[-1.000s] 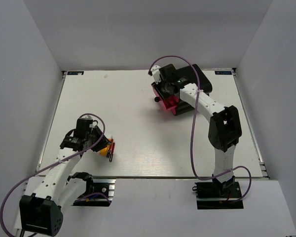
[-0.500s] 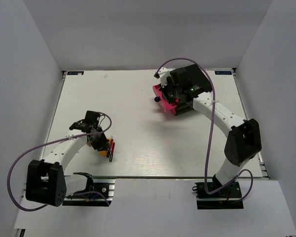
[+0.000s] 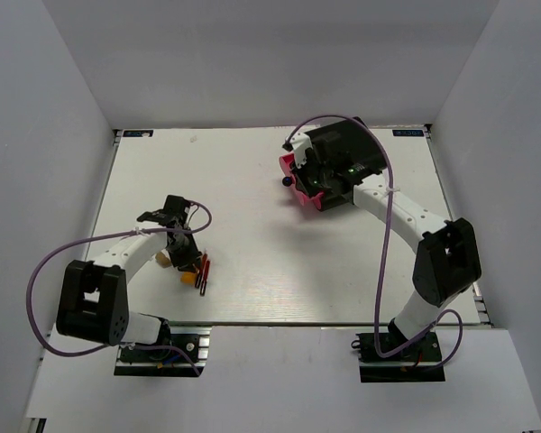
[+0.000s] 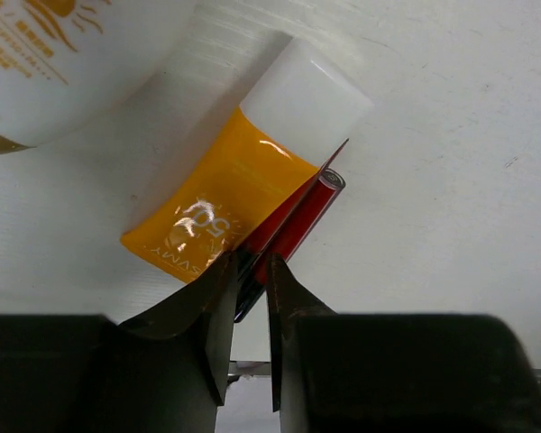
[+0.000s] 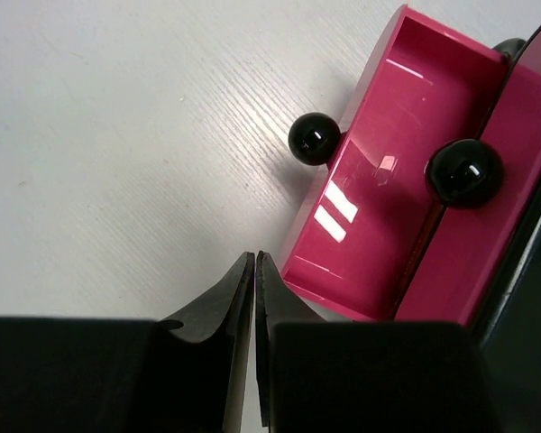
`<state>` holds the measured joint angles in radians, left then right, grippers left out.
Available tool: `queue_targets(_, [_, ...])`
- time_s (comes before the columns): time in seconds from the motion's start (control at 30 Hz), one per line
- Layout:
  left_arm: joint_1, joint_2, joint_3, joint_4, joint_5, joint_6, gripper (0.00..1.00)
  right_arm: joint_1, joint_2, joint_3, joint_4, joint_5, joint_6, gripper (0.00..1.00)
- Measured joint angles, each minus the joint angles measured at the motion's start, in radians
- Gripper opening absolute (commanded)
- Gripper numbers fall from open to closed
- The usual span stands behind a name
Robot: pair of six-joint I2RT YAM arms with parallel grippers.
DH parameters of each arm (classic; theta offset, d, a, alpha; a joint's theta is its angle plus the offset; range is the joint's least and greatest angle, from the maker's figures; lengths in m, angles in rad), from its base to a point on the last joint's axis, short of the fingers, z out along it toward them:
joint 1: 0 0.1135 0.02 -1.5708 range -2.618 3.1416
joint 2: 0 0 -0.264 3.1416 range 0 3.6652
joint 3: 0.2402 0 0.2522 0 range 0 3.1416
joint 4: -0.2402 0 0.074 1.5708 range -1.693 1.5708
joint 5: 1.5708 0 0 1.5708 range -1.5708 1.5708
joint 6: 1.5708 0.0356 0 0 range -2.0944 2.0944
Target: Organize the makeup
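An orange tube [image 4: 221, 203] with a white cap lies on the table. A thin red pencil [image 4: 308, 209] and a dark pencil lie side by side against it. My left gripper [image 4: 251, 271] is down over the near ends of the two pencils, and its jaws are closed to a narrow gap with the pencils between them. A white-tan tube [image 4: 63, 63] lies beside the orange one. In the top view the left gripper [image 3: 182, 255] is at the front left, by the orange tube [image 3: 196, 278]. My right gripper [image 5: 254, 262] is shut and empty beside the open pink drawer [image 5: 388, 189].
The black box [image 3: 356, 149] with pink drawers stands at the back right. Its lower drawer is pulled out, with a black round knob [image 5: 313, 137]. A second knob [image 5: 465, 171] sits on the drawer above. The right gripper [image 3: 299, 178] hovers at the drawer's front.
My left arm has come down onto the pencils by the orange tube. My right gripper has pulled back a little from the drawer front, with its arm stretched further out.
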<state>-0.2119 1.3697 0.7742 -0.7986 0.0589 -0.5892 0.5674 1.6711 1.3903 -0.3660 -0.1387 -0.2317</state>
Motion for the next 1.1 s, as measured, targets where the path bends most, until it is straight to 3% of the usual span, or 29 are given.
queue_targets(0.63, [-0.055, 0.084, 0.014, 0.051, -0.022, 0.05, 0.36, -0.012, -0.009, -0.014, 0.021, -0.003, 0.007, 0.09])
queue_targets(1.1, [-0.122, 0.134, 0.028, 0.065, -0.127, 0.051, 0.36, -0.018, -0.009, -0.014, 0.025, -0.003, 0.007, 0.1])
